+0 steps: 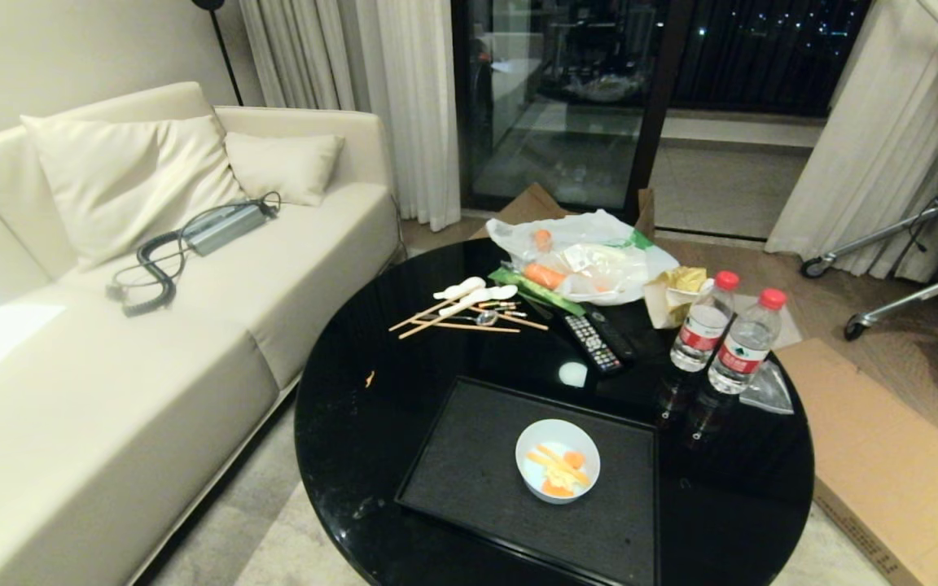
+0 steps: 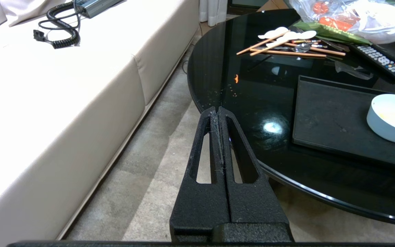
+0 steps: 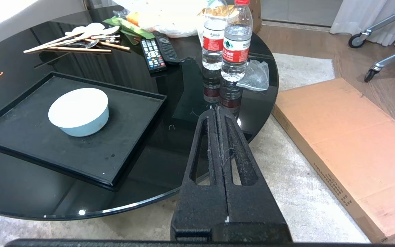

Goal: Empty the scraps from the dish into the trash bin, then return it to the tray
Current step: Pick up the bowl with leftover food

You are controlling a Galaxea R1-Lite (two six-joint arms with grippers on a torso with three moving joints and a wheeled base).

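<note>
Dish (image 1: 558, 460) holding scraps (image 1: 560, 470) sits upright on the tray (image 1: 469, 472) on the black table (image 1: 355, 407). It looks rigid, glazed, slippery and breakable; pinch its rim. Left hand (image 2: 218, 109) and right hand (image 3: 217, 108) are clenched, empty.

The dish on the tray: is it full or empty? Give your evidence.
Not empty. The dish stands upright on the tray, with orange and yellow scraps still inside.
</note>
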